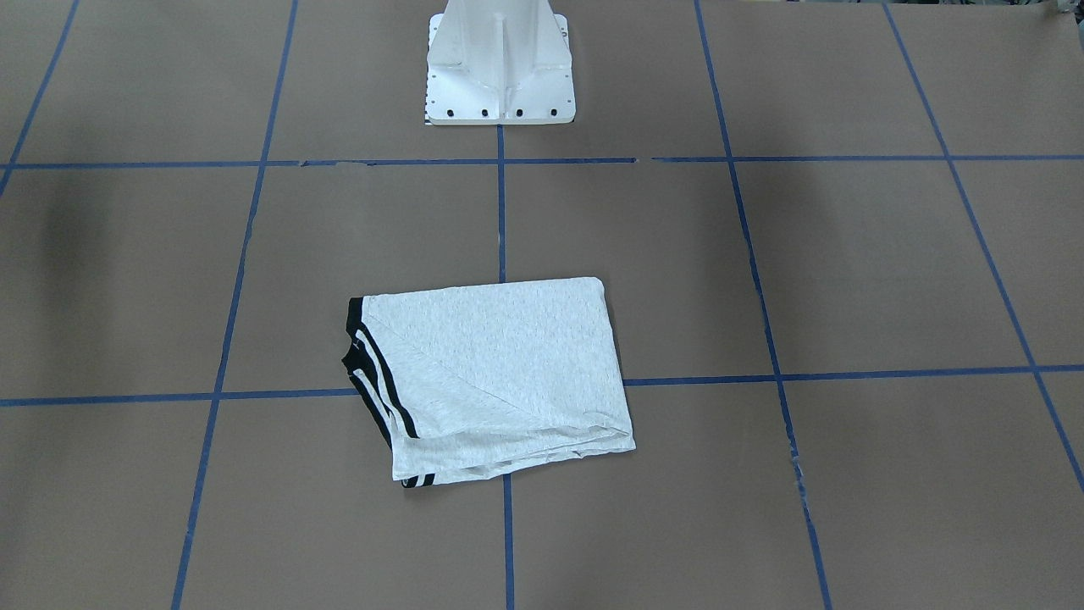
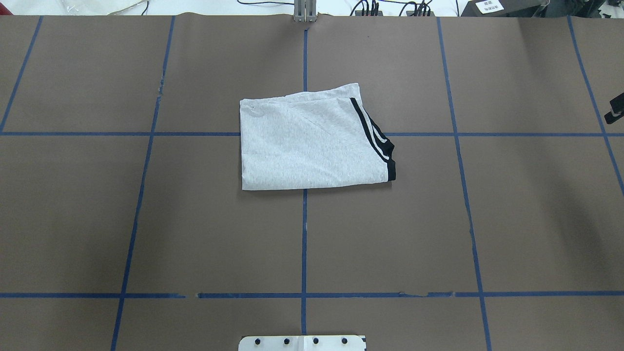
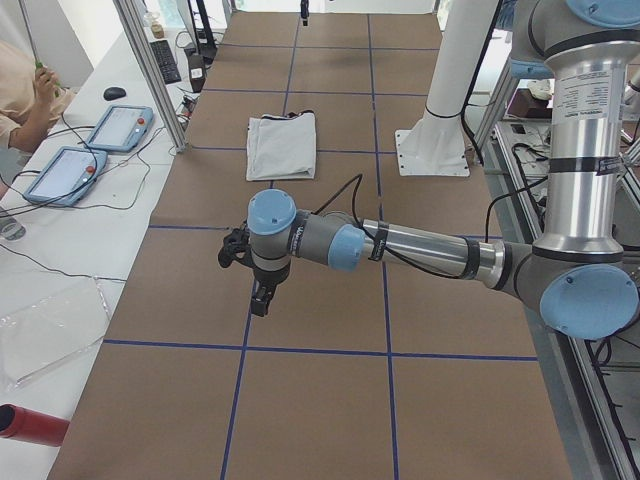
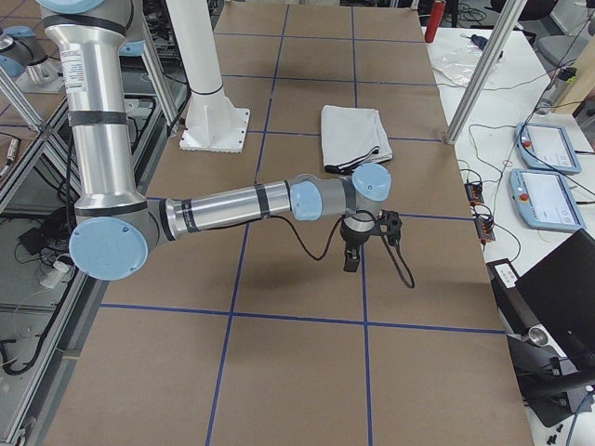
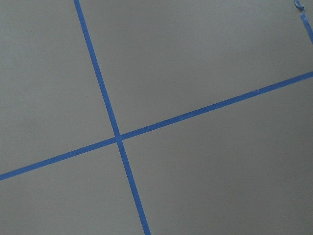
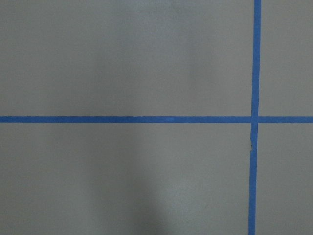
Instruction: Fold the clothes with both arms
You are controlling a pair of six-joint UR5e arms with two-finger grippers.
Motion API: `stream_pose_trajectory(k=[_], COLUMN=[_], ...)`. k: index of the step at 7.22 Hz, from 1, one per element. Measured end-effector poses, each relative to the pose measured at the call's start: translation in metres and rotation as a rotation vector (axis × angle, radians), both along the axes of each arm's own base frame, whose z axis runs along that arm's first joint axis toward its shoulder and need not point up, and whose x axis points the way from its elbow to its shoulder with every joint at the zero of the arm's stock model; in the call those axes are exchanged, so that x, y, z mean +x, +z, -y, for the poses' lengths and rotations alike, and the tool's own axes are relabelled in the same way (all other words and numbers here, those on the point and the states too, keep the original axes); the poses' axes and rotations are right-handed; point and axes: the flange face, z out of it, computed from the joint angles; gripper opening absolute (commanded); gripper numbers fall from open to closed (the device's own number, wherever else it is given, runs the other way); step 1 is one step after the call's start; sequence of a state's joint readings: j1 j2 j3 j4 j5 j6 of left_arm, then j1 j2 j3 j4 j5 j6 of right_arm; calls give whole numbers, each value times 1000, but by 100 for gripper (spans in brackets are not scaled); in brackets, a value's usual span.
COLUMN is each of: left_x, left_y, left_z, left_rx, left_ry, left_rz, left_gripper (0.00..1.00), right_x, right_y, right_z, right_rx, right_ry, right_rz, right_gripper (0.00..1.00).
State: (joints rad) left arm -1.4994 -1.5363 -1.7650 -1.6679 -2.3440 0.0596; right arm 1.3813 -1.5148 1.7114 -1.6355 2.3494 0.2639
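The clothes [image 1: 491, 373] are one light grey T-shirt folded into a flat rectangle at mid-table, with black stripes along one edge [image 2: 312, 141]. The print is hidden. My left arm [image 3: 420, 250] reaches out low over the brown table, far from the shirt [image 3: 282, 145]. Its gripper [image 3: 260, 298] points down and holds nothing, and I cannot tell if it is open. My right arm [image 4: 242, 200] mirrors it at the other end, with its gripper [image 4: 351, 258] hanging over bare table, state unclear. Both wrist views show only table and blue tape.
The white pedestal base [image 1: 500, 68] stands at the robot's side of the table. Blue tape lines [image 2: 304, 234] grid the brown surface. Beside the table are teach pendants [image 3: 120, 125] [image 4: 548, 149], cables, and a person's arm [image 3: 20, 100].
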Motion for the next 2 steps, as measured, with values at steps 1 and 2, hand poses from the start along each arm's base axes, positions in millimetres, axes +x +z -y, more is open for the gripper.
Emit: stream_pose_trajectory(k=[1,2], left_x=[-1,-2], left_y=[2,4], left_z=[1,1], left_rx=[-4,-8], left_ry=[-2,-3], left_rz=[0,1], left_gripper=[100,100], right_x=[14,27], right_y=[13,23], right_z=[-11,-19], right_rx=[-24,-45], right_ry=[21,42], right_rz=[5,8], right_gripper=[100,100])
